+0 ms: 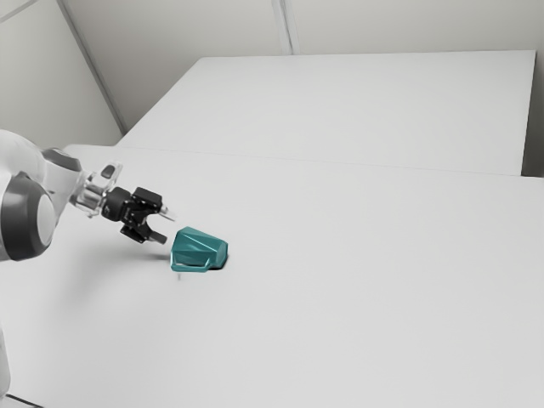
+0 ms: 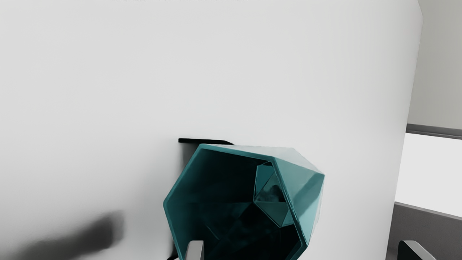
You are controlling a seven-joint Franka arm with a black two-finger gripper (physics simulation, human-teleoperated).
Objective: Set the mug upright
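Well, our gripper [image 1: 168, 228] stands spread just beside the mug [image 1: 200, 249], which lies tipped on the white table [image 1: 357, 255], mouth toward our fingers, a pale wall [image 1: 408, 24] beyond. In the wrist view, one finger [image 2: 195, 250] hides a little of the mug; the picture's edge cuts off more, and its inside is murky.

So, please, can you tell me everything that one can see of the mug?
The mug is teal and faceted, with a smooth, slightly shiny surface, perhaps glazed; its real material I cannot tell. Its rim is angular, its inside dark. It lies on its side on the table, mouth toward the open gripper, which appears not to touch it. A thin loop low on its side may be the handle.
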